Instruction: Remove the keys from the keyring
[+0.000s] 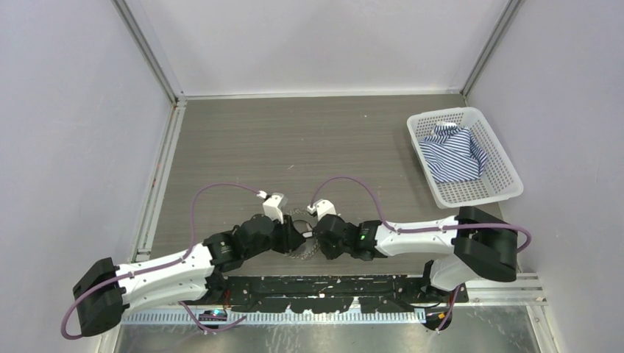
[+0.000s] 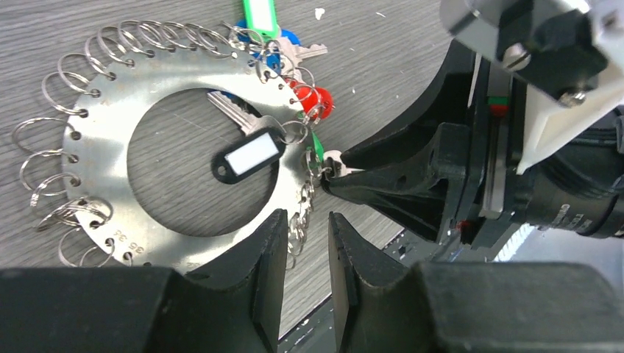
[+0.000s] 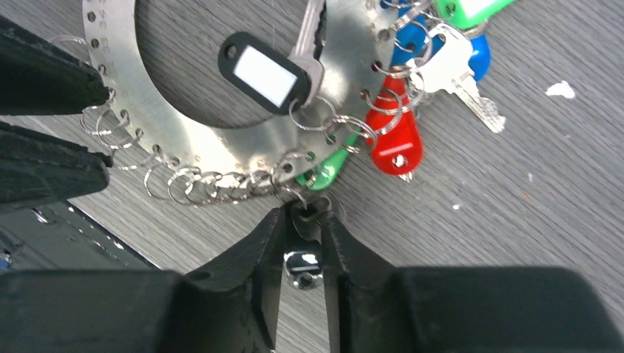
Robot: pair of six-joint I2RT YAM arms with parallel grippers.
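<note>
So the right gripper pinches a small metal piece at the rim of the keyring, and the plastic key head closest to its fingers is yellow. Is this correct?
Not quite. The closest one is a green key head, not yellow, with a red key head just beyond it; the right wrist view shows this. The rest holds: the right gripper pinches a small metal piece at the rim of the keyring.

Robotics lab test cell. Two white-and-black robot arms (image 1: 165,268) are bolted along the bottom of the frame to a grey wood-grain table top (image 1: 294,140). Plain pale grey wall panels (image 1: 73,110) in silver aluminium frame rails (image 1: 147,50) enclose it.
</note>
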